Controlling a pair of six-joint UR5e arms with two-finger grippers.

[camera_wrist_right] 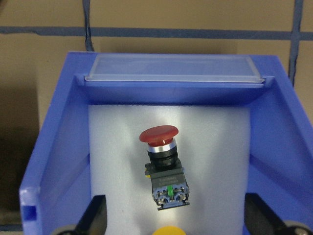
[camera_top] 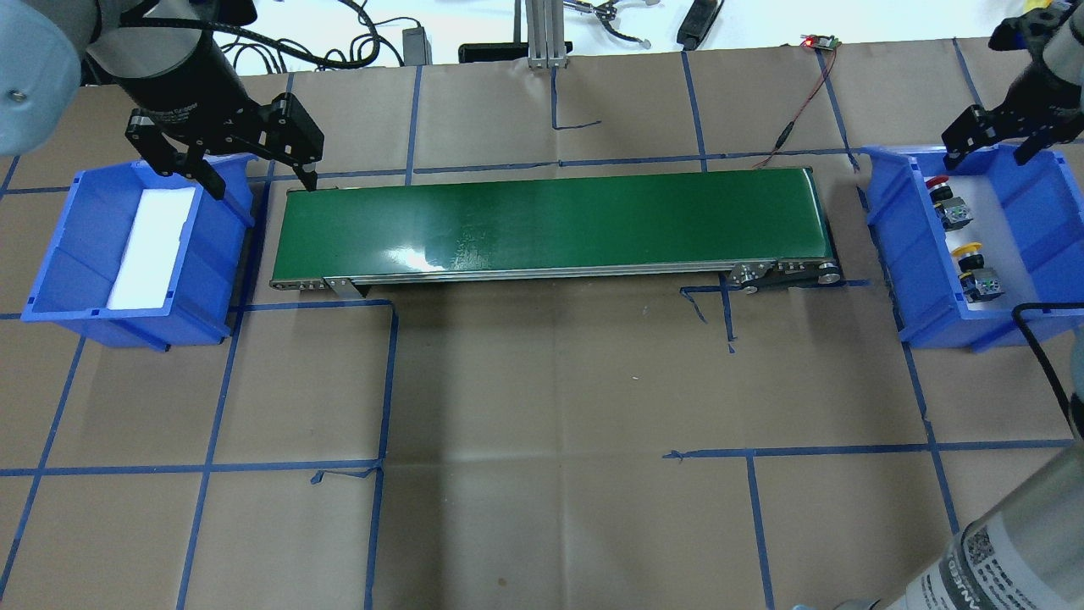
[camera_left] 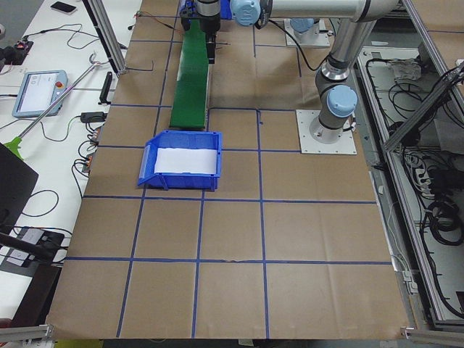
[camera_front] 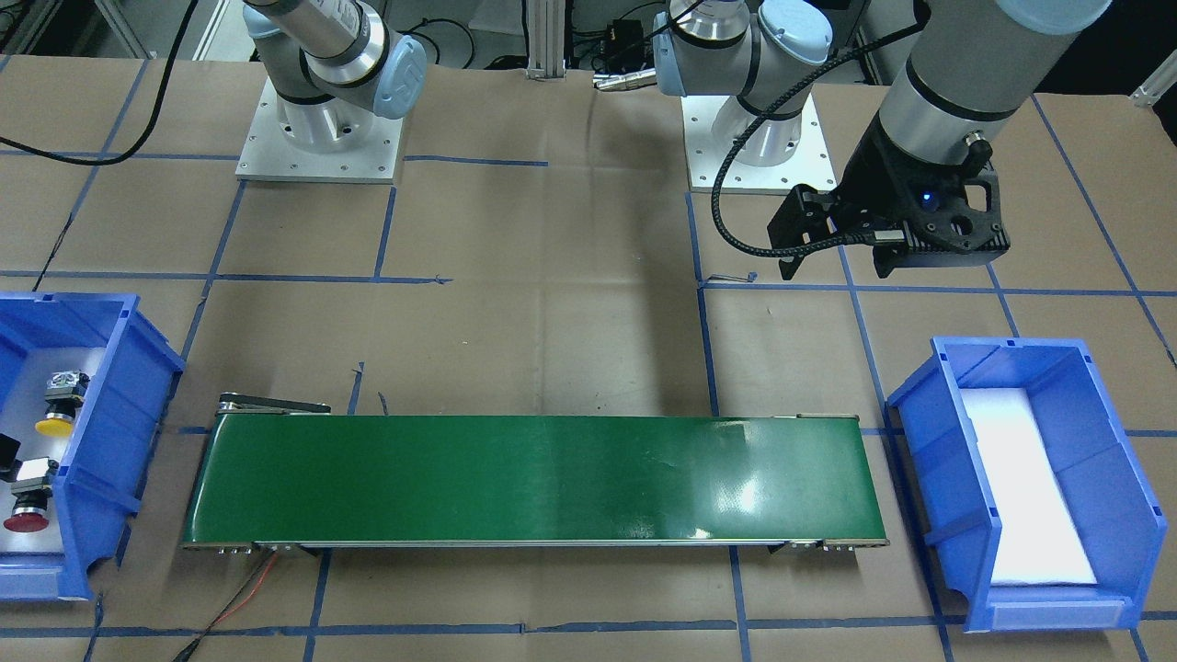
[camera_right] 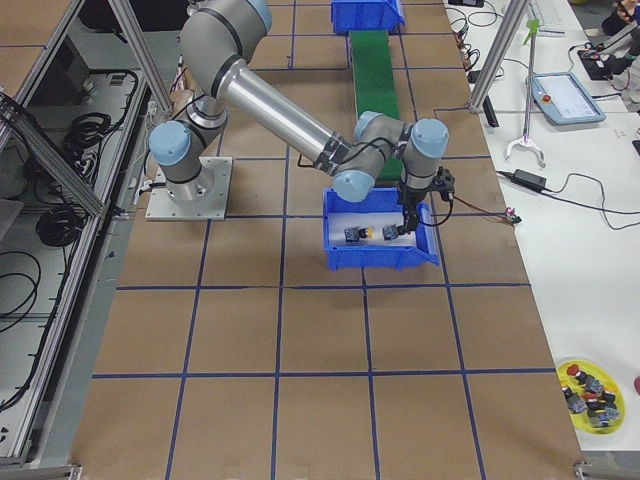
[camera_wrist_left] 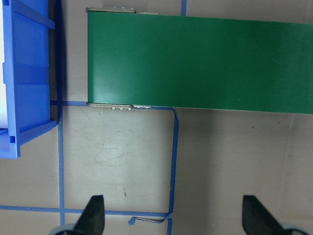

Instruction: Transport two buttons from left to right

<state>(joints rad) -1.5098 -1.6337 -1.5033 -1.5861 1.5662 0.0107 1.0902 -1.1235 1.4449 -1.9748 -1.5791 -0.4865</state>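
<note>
Two buttons: both lie on their sides on white foam in the right bin (camera_top: 891,246), caps pointing away from the robot.
Red button (camera_wrist_right: 164,166): the one farther from the robot; its red mushroom cap, black body and grey contact block with a green mark show plainly in the right wrist view.
Yellow button (camera_top: 974,271): nearer the robot, in line behind the red one, its cap close to the red one's contact block but apart from it.
Right gripper (camera_top: 987,151): hangs over the right bin above the red button; its fingers are spread wide to either side, touching neither button and clasping nothing.
Left gripper (camera_top: 261,174): hangs well above the brown paper near the belt's left end and the left bin; its fingers are spread wide with nothing between them.
Left bin (camera_top: 68,246): blue, at the robot's left end of the belt, lined with a white foam pad (camera_top: 152,246).
Conveyor belt (camera_top: 550,220): green, lying lengthwise between the two bins.
Table (camera_top: 550,407): covered in brown paper marked into a grid with blue tape.
</note>
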